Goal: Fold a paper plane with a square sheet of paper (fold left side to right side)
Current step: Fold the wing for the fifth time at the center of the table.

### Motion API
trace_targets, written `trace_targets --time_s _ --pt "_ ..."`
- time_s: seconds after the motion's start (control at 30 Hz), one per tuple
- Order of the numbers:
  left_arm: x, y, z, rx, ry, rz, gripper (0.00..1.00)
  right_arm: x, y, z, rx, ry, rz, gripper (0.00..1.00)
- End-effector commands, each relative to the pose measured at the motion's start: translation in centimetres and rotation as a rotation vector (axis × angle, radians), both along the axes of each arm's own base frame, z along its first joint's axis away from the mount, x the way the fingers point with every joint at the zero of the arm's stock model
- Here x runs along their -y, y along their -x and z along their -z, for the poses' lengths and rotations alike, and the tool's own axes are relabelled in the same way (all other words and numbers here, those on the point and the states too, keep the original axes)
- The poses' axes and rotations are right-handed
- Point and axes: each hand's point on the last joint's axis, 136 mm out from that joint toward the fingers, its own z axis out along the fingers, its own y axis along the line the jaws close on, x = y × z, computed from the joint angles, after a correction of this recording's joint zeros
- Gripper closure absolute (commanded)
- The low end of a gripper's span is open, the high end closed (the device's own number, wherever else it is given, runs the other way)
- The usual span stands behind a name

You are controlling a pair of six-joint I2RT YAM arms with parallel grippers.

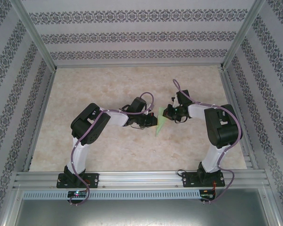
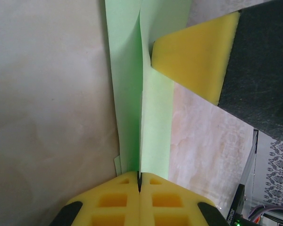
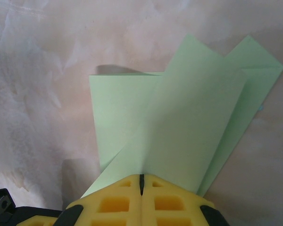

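The square sheet of paper [image 1: 160,123], light green and folded into a narrow layered shape, sits mid-table between both arms. My left gripper [image 1: 152,121] reaches it from the left. In the left wrist view the gripper [image 2: 139,181] is shut on an upright edge of the paper [image 2: 155,122], with flaps spreading on either side. My right gripper [image 1: 166,114] comes in from the right, and its yellow finger [image 2: 193,61] touches the paper's right flap. In the right wrist view that gripper [image 3: 142,181] is shut, its tips resting on the overlapping flaps [image 3: 188,117], with nothing seen between the pads.
The beige marbled tabletop [image 1: 108,84] lies bare around the paper. Patterned walls and metal frame rails [image 1: 42,89] close it in on the left, right and far sides. Both arm bases are bolted to the near rail [image 1: 141,178].
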Motion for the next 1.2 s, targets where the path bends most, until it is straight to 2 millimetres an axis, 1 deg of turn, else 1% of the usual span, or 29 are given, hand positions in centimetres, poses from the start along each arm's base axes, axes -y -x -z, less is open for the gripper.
trace_targets --time_s 0.0,0.07,0.17,0.23,0.3,0.33,0.4,0.47,0.6,0.73,0.87,0.97,1.17 --pt "-0.3 0.4 2.0 -0.015 -0.051 0.002 0.95 1.7 2.7 3.4 -0.113 0.069 0.009 1.00" --pt "-0.3 0.3 0.7 0.006 -0.040 0.000 0.89 1.7 3.0 3.6 -0.118 0.071 0.008 1.00" --pt "-0.5 0.0 -1.4 0.049 -0.037 0.000 0.84 1.8 3.2 3.9 -0.126 0.073 0.009 1.00" --pt "-0.8 0.0 -2.7 0.076 -0.041 -0.003 0.77 1.9 3.2 3.9 -0.127 0.074 0.009 1.00" --pt "-1.2 0.0 -3.6 0.098 -0.055 -0.006 0.71 1.9 3.3 3.9 -0.128 0.073 0.007 1.00" --pt "-1.4 0.1 -4.2 0.110 -0.056 -0.007 0.69 1.9 3.2 3.9 -0.125 0.073 0.006 1.00" --pt "-1.8 0.5 -4.8 0.115 -0.055 -0.006 0.69 1.9 3.2 3.8 -0.124 0.072 0.007 1.00" --pt "-1.8 1.1 -5.3 0.111 -0.038 0.001 0.72 1.8 3.1 3.7 -0.123 0.071 0.006 1.00" --pt "-0.4 2.4 -6.5 0.094 0.036 0.048 0.76 1.8 3.0 3.7 -0.120 0.069 0.004 1.00" --pt "1.6 3.3 -6.8 0.061 0.098 0.102 0.77 1.8 3.0 3.6 -0.120 0.070 0.001 1.00" --pt "2.8 3.8 -6.3 0.032 0.126 0.139 0.78 1.8 3.0 3.5 -0.119 0.072 0.001 1.00" --pt "3.0 3.9 -5.4 0.016 0.114 0.142 0.79 1.8 3.0 3.5 -0.120 0.071 0.000 1.00" --pt "2.5 4.0 -3.1 -0.020 0.056 0.125 0.79 1.8 3.0 3.4 -0.117 0.069 -0.002 1.00"
